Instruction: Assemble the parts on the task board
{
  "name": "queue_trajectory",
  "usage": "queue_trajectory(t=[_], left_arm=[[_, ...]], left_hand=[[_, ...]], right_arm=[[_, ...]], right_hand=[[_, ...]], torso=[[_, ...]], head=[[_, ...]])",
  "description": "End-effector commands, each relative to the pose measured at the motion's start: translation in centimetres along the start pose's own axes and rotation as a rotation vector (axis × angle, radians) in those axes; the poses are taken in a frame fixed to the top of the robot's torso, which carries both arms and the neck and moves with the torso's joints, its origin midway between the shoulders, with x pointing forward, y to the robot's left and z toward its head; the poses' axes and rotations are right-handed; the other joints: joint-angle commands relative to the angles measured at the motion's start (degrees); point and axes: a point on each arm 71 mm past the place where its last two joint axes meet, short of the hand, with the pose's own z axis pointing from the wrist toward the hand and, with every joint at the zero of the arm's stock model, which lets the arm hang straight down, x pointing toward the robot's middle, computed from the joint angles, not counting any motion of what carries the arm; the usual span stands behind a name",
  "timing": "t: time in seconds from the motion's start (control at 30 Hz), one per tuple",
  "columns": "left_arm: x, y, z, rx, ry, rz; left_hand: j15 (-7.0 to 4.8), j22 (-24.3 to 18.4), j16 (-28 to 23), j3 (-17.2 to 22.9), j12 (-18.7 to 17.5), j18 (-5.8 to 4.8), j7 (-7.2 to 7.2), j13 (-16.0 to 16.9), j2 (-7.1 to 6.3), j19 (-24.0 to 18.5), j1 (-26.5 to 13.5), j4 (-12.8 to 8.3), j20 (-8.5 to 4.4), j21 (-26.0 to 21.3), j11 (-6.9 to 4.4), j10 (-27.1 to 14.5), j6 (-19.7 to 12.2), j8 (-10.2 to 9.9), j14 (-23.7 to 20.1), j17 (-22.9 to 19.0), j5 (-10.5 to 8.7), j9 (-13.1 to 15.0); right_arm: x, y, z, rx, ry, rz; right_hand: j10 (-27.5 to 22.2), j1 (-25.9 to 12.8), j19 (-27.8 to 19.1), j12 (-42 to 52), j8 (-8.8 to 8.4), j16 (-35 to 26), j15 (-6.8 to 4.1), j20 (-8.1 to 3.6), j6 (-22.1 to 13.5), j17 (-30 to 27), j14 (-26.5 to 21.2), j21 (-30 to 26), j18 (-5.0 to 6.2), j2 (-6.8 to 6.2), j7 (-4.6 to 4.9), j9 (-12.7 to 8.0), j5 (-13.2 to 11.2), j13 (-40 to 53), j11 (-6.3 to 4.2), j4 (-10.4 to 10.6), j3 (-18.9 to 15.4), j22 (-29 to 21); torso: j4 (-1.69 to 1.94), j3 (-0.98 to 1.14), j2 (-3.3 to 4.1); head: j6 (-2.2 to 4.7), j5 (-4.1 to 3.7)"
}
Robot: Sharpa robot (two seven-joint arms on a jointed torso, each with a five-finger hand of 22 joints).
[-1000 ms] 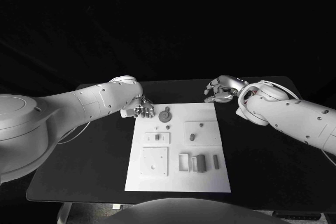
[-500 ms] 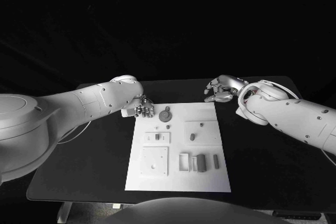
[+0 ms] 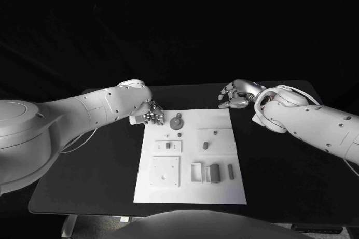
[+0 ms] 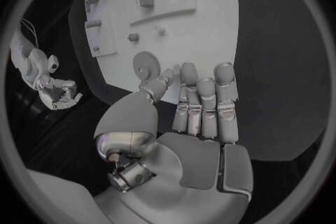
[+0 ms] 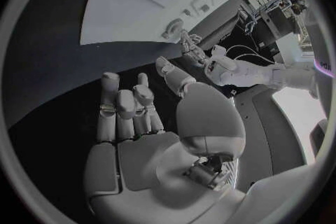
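The task board (image 3: 191,156) is lying in the middle of the black counter (image 3: 277,161). The left hand (image 3: 152,115) is hovering at its far corner, fingers nearly closed, holding nothing. The left wrist view is showing a toothed gear (image 4: 145,63) just past the fingertips. The right hand (image 3: 238,96) is waiting off the board, loosely open and holding nothing.

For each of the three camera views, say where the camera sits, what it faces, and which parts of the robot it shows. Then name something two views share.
Head view: on the robot's head, looking down at the task board; both arms, left hand, right hand.
Left wrist view: behind the left hand, facing the board.
Right wrist view: behind the right hand, facing the board.
Shared: the gear.
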Motion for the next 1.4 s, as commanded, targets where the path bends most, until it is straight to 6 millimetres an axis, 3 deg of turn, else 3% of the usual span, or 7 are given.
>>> queue_trajectory(t=[0.03,0.33,0.83,0.87,0.93,1.13,1.4], left_arm=[[0.1,0.0,-0.1,0.012,0.013,-0.033],[0.6,1.3,-0.7,0.008,0.021,-0.078],[2.6,2.3,-4.3,0.064,-0.001,-0.115],[2.8,2.3,-4.4,0.07,-0.008,-0.107],[3.2,2.1,-4.7,0.079,-0.014,-0.101],[4.6,2.0,-5.3,0.096,-0.036,-0.024],[5.4,2.1,-5.5,0.099,-0.065,0.016]], left_hand=[[-0.91,0.16,0.37,0.48,0.34,2.3,-0.16,0.15,1.0,1.06,1.59,-0.11,-0.53,0.41,-0.96,1.42,0.62,1.97,1.47,0.17,0.28,1.59],[-1.47,0.7,0.9,0.91,0.8,2.12,-0.65,0.59,0.8,2.17,1.94,-0.16,-0.69,1.12,-1.47,2.54,1.49,2.59,2.56,0.7,0.37,1.86],[-1.94,1.13,1.29,1.25,1.2,1.98,-1.13,0.96,0.37,3.23,2.13,-0.34,-0.77,1.71,-1.95,3.63,2.43,3.1,3.68,1.15,0.52,1.98],[-1.98,1.16,1.32,1.32,1.23,1.98,-1.17,0.99,0.32,3.32,2.19,-0.36,-0.79,1.76,-1.99,3.72,2.51,3.14,3.77,1.19,0.62,1.98],[-2.14,1.31,1.49,1.64,1.39,1.95,-1.36,1.13,-0.02,3.76,2.23,-0.41,-0.82,1.99,-2.18,4.19,2.95,3.34,4.25,1.38,2.64,2.0],[-2.27,1.44,1.59,1.84,1.48,1.95,-1.53,1.25,-0.23,4.13,2.2,-0.47,-0.88,2.19,-2.34,4.57,3.33,3.5,4.66,1.56,3.16,2.0],[-2.35,1.47,1.66,1.94,1.53,1.94,-1.61,1.32,-0.32,4.27,2.19,-0.5,-0.89,2.24,-2.43,4.77,3.52,3.58,4.88,1.66,3.3,2.01]], right_arm=[[0.0,-0.1,0.0,-0.002,0.011,-0.003],[-0.1,-0.4,-0.3,0.003,0.01,-0.004],[-0.2,-0.8,-0.4,0.015,0.007,-0.005],[-0.2,-0.8,-0.4,0.015,0.008,-0.005],[-0.2,-0.9,-0.5,0.016,0.008,-0.005],[-0.3,-1.1,-0.6,0.019,0.007,-0.006],[-0.3,-1.1,-0.6,0.019,0.007,-0.005]], right_hand=[[-0.68,0.16,-0.03,-0.07,-0.25,-0.3,-0.01,-0.28,0.13,0.03,0.28,-0.39,0.88,0.41,0.43,0.06,-0.09,-0.1,0.41,0.11,-0.22,0.62],[-0.68,0.13,-0.03,-0.06,-0.25,-0.31,0.0,-0.28,0.14,0.03,0.28,-0.4,0.88,0.39,0.43,0.07,-0.09,-0.11,0.41,0.13,-0.24,0.62],[-0.7,0.1,-0.04,-0.04,-0.26,-0.31,0.0,-0.27,0.14,0.03,0.26,-0.41,0.87,0.34,0.42,0.1,-0.09,-0.14,0.41,0.15,-0.25,0.62],[-0.7,0.1,-0.04,-0.04,-0.26,-0.31,0.0,-0.27,0.14,0.03,0.26,-0.41,0.87,0.34,0.42,0.1,-0.09,-0.14,0.41,0.15,-0.25,0.62],[-0.7,0.1,-0.04,-0.04,-0.26,-0.31,0.0,-0.27,0.14,0.03,0.26,-0.41,0.87,0.34,0.42,0.1,-0.09,-0.15,0.41,0.16,-0.25,0.62],[-0.71,0.1,-0.05,-0.03,-0.27,-0.32,0.0,-0.27,0.15,0.03,0.26,-0.41,0.88,0.33,0.42,0.11,-0.09,-0.16,0.41,0.16,-0.25,0.62],[-0.71,0.1,-0.05,-0.02,-0.28,-0.32,0.0,-0.27,0.15,0.03,0.25,-0.42,0.87,0.33,0.42,0.12,-0.09,-0.18,0.41,0.17,-0.24,0.62]], torso=[[0.01,0.01,0.0],[0.09,0.06,-0.11],[0.32,0.02,-0.12],[0.3,0.01,-0.12],[0.18,0.0,-0.09],[0.11,0.03,-0.09],[0.29,-0.03,-0.13]], head=[[-0.02,0.04],[-0.08,0.24],[-0.3,0.62],[-0.34,0.65],[-0.36,0.75],[-0.64,0.85],[-0.99,0.99]])
